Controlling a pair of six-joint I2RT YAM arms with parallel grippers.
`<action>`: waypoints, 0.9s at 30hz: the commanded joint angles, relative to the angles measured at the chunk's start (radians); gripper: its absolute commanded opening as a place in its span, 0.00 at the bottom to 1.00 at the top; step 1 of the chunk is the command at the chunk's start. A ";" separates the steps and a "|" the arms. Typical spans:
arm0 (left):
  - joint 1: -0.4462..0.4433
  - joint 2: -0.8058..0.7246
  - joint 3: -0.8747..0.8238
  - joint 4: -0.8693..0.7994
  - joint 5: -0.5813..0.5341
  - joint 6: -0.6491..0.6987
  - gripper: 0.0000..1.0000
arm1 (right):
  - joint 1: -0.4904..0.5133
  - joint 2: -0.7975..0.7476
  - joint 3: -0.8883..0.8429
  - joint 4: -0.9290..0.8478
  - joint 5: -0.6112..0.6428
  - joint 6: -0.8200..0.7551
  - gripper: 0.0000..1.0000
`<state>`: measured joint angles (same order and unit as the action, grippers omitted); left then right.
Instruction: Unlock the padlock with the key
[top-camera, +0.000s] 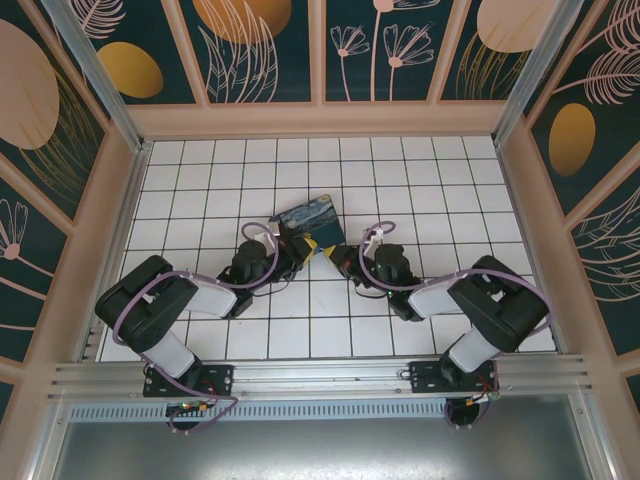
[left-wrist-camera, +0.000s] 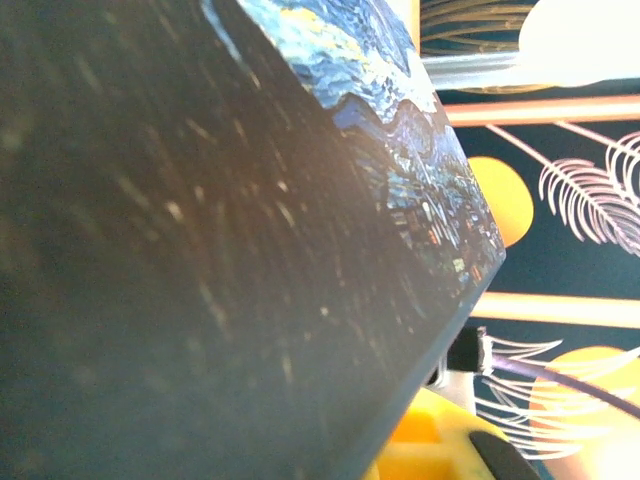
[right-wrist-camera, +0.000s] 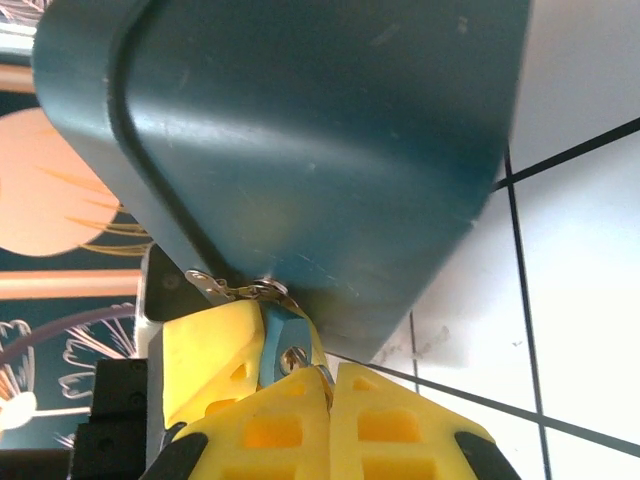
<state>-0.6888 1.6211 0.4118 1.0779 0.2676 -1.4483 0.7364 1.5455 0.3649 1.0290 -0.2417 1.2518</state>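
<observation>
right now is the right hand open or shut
Shut: on the right hand the yellow fingertips press together, nipping a silvery metal piece; key or not, cannot tell.

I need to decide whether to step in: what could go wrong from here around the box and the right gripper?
1. The right gripper pinches a tiny flat metal piece, apparently the key, only at its very fingertips. A twist might make it slip out.
2. The piece is at the small blue padlock held in the left gripper. A sideways pull could bend it or drag the box.
</observation>
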 joint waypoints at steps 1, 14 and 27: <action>-0.056 -0.023 0.034 -0.015 0.222 0.075 0.00 | -0.007 -0.058 0.070 0.007 -0.098 -0.091 0.00; -0.055 0.059 -0.035 0.328 0.235 -0.153 0.00 | 0.024 -0.018 -0.040 0.252 -0.051 0.076 0.00; -0.056 0.043 -0.028 0.333 0.260 -0.165 0.00 | 0.026 -0.122 -0.020 0.121 -0.054 0.019 0.00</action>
<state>-0.6895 1.7012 0.3607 1.3716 0.3447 -1.6432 0.7361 1.4670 0.2951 1.1065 -0.2600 1.3121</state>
